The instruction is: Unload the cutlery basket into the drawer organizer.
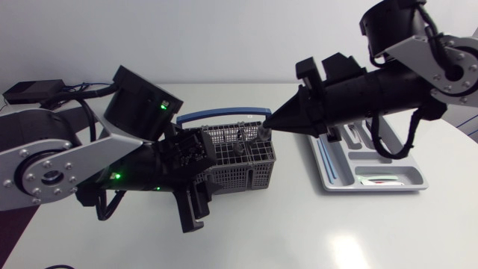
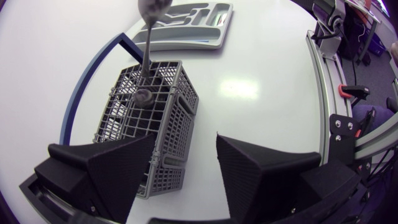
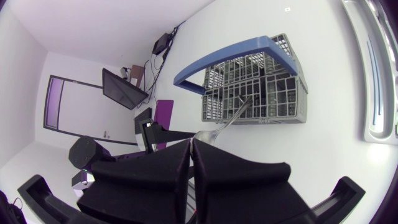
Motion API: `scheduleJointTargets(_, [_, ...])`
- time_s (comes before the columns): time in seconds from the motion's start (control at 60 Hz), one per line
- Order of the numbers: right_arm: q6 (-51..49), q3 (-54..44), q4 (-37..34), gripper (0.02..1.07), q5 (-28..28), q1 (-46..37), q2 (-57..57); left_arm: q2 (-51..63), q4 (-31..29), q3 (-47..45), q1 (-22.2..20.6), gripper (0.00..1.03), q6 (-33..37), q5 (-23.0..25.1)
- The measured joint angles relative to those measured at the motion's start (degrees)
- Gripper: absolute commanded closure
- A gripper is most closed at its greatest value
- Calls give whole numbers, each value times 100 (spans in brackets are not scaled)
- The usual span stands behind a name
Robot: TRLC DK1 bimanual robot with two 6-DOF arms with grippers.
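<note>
Your right claw is pinched shut on a spoon, partly out of the basket at frame centre. Left claw gapes at the basket's end. Next: lift clear and carry it right to the organizer.

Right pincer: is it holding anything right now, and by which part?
Yes. The right pincer is shut on a silver metal spoon, gripped at its bowl end; the handle points down into the grey mesh cutlery basket.
</note>
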Motion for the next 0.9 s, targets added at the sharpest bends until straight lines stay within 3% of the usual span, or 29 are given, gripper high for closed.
scheduleJointTargets(0.167, [-315,227,-817,101,-31,-684,-332,0,-4,0,0,15,-2,0])
scheduleJointTargets(0.45, [-1794,238,-1923,101,535,-2673,-651,0,-168,83,55,15,-96,118])
scheduleJointTargets(0.65, [-2909,-214,-1932,101,1099,-3886,-538,-2,-468,306,114,14,-372,396])
scheduleJointTargets(0.9, [-3703,-1036,-1268,101,1965,-4531,105,-26,-774,354,122,13,-702,553])
